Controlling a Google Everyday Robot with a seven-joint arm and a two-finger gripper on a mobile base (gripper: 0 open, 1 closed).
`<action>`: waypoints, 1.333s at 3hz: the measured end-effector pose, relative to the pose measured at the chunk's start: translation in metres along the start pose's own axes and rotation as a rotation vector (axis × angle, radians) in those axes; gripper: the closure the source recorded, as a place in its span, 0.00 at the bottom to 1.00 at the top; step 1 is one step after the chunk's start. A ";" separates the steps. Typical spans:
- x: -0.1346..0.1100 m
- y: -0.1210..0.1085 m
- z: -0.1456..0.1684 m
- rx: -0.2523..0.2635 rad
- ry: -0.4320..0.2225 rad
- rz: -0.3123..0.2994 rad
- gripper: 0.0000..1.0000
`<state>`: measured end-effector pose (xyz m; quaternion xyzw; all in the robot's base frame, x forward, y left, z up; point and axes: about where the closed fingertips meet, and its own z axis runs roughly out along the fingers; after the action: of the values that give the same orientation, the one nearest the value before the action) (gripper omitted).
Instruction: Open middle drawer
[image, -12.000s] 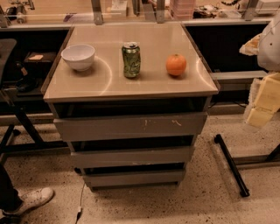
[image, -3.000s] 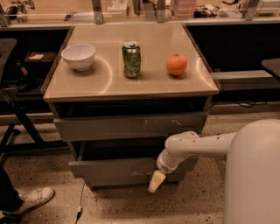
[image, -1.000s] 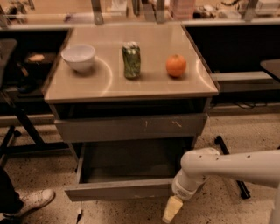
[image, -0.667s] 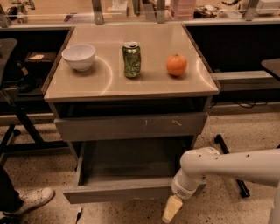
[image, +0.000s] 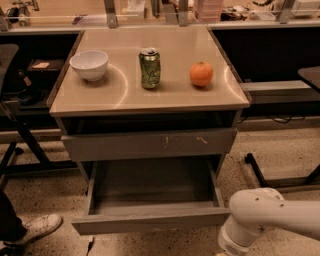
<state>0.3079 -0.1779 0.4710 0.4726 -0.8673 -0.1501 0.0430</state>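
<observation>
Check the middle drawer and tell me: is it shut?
No, the middle drawer is pulled well out, grey tray showing; the gripper is out of view below the arm.

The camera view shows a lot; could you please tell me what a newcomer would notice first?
The middle drawer stands pulled out, low in the middle. On the cabinet top sit a white bowl, a green can and an orange in a row. The white arm fills the lower right; its end effector is out of frame.
</observation>
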 end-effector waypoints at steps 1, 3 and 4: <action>0.005 0.003 -0.001 -0.001 0.005 0.004 0.00; -0.053 -0.015 -0.026 0.053 -0.089 -0.086 0.00; -0.084 -0.026 -0.026 0.057 -0.111 -0.129 0.00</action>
<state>0.3806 -0.1274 0.4939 0.5195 -0.8401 -0.1535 -0.0283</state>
